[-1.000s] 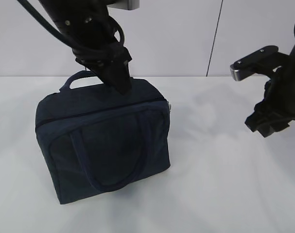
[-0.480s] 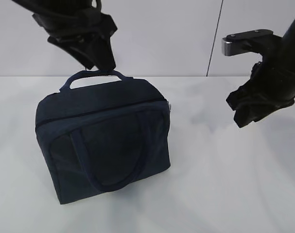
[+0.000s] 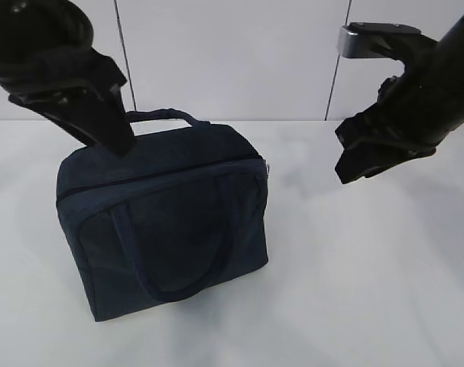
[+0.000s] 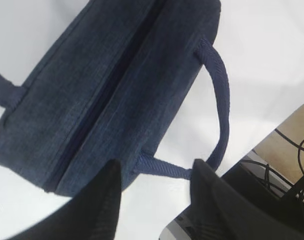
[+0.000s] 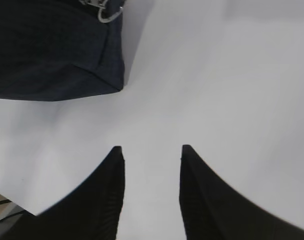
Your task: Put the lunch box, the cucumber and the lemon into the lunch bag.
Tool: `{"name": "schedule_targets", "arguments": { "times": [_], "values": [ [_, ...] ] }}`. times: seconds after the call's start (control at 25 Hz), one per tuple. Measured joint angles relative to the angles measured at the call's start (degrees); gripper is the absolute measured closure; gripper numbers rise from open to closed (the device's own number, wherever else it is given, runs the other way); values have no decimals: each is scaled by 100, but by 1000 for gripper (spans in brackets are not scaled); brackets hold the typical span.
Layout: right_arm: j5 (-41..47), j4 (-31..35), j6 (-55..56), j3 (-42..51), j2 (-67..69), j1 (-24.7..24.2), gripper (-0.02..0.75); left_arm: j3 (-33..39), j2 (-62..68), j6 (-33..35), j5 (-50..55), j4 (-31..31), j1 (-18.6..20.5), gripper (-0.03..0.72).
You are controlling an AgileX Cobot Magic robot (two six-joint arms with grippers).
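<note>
The lunch bag stood upright on the white table, left of centre in the exterior view, its top zipper drawn closed along the full length seen from the left wrist. One looped handle rose at the bag's 12 o'clock edge; the other handle stuck out from the near face. A metal ring pull hung at the bag's 3 o'clock end, at the top corner in the right wrist view.

The left pincer hovered above the bag's 10 o'clock corner, released, its two dark fingers apart with nothing between them but the near handle below. In the exterior view the left arm overlapped the bag's upper left corner; whether it touched the fabric could not be told.

The right pincer hung in the air at the bag's 2 o'clock, well apart from it, also released and empty, its fingers spread over bare table.

The lunch box, the cucumber and the lemon did not show in any view
</note>
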Motion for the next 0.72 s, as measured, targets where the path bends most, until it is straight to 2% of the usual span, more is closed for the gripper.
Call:
{"name": "schedule_targets", "arguments": {
  "times": [0.2,0.36,0.52,0.72],
  "values": [
    [-48,564,-214,0,0,-108,471,435,-371,-153,0,0,0,362],
    [-133,1411,-552,0,0,-427,471,821,-574,-189,0,-32,0,363],
    [-376,2282,-818,0,0,-637,471,877,-589,-199,0,-82,0,363],
    [-540,2447,-864,0,0,-652,471,877,-589,-199,0,-82,0,363]
  ]
}}
